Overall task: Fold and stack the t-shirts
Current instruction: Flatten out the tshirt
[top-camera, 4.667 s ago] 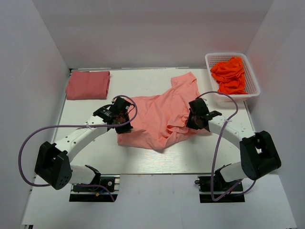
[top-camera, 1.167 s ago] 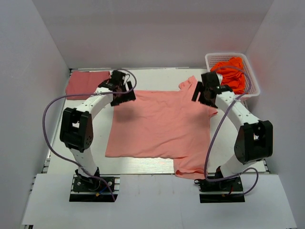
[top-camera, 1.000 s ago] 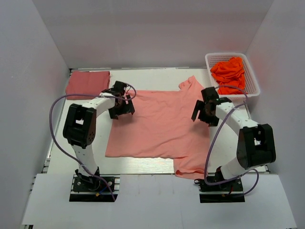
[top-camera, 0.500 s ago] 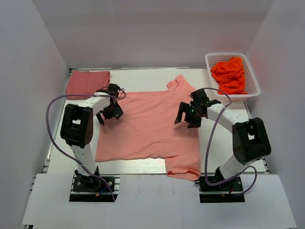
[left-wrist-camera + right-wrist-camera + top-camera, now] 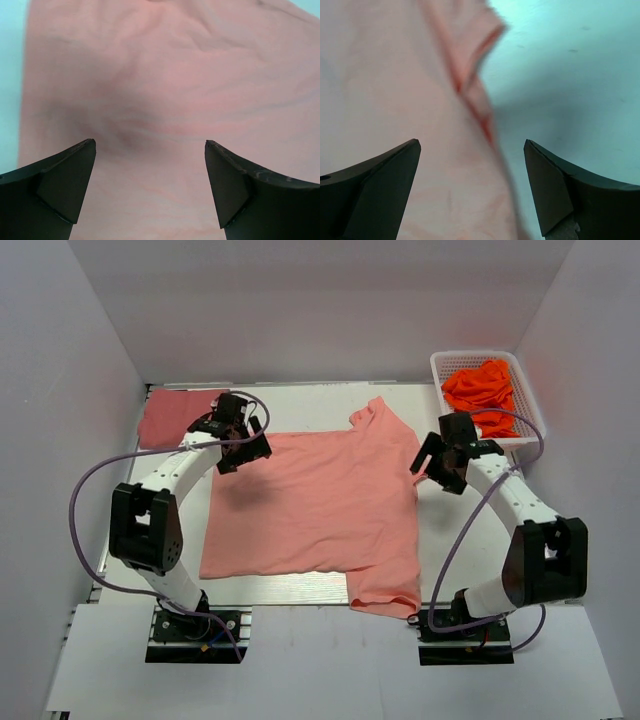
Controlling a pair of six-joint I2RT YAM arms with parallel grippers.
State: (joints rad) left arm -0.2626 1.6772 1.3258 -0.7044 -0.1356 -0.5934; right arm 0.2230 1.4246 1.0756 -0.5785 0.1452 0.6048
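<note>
The salmon-pink t-shirt point(image 5: 310, 505) lies spread flat in the middle of the counter point(image 5: 320, 400), its long axis running left to right, with the left end effector point(image 5: 240, 445) released over its far-left corner and the right end effector point(image 5: 437, 468) released over its right edge.

I get bright, even light from overhead, with no glare. Both wrist views run soft: the salmon-pink t-shirt point(image 5: 165, 75) carries a dim shadow patch, its sleeve edge blurs on the right, and the table point(image 5: 570, 75) looks cyan-tinted.
</note>
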